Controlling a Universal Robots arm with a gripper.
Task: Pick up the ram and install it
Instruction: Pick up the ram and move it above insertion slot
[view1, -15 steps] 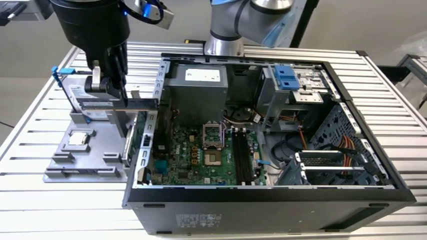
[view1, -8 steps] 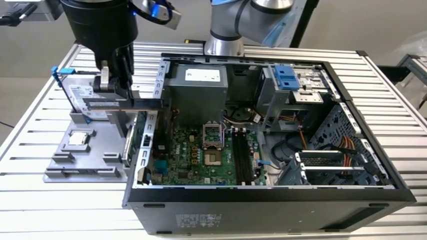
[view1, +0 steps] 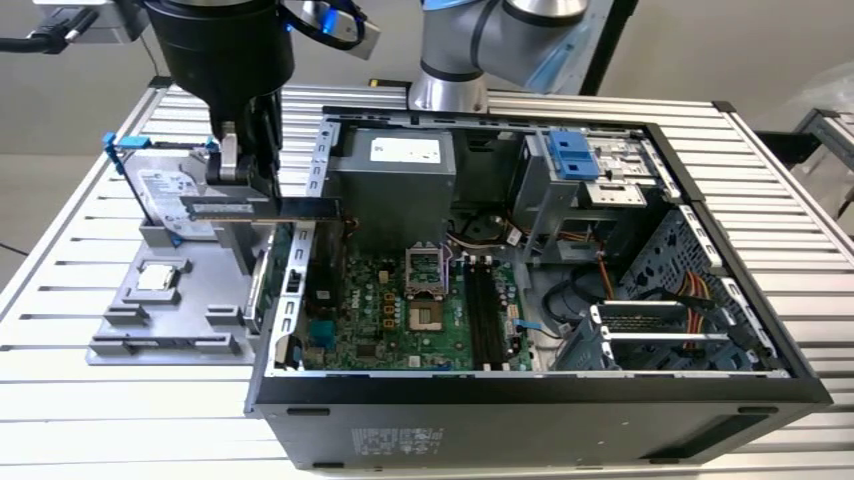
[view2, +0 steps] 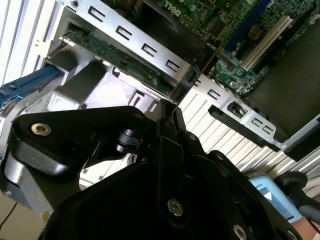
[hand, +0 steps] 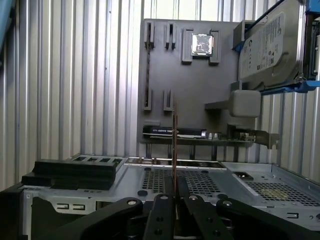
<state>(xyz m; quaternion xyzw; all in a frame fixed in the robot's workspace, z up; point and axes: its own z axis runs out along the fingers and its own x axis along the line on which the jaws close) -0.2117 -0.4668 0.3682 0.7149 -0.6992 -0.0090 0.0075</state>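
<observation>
Ram (view1: 262, 208) is clamped in the gripper (view1: 250, 190), whose fingers are closed tight on the stick, in the upper left part of the exterior view; it hangs level and lengthwise, raised above the line where the grey tray (view1: 134, 340) meets the left wall of the open computer case (view1: 534, 400); one end reaches over the case wall, the other over the tray. On the tray lie the small silver processor chip (view1: 160, 277) and, standing at its far end, the hard drive (view1: 167, 195) in its blue frame; both are apart from the ram. Inside the case, the long black slots (view1: 483, 320) on the motherboard (view1: 387, 320) are well apart from the ram, toward the exterior view's right. In the first wrist view the ram (hand: 174, 145) shows edge-on as a thin line rising from the closed fingers (hand: 162, 210).
</observation>
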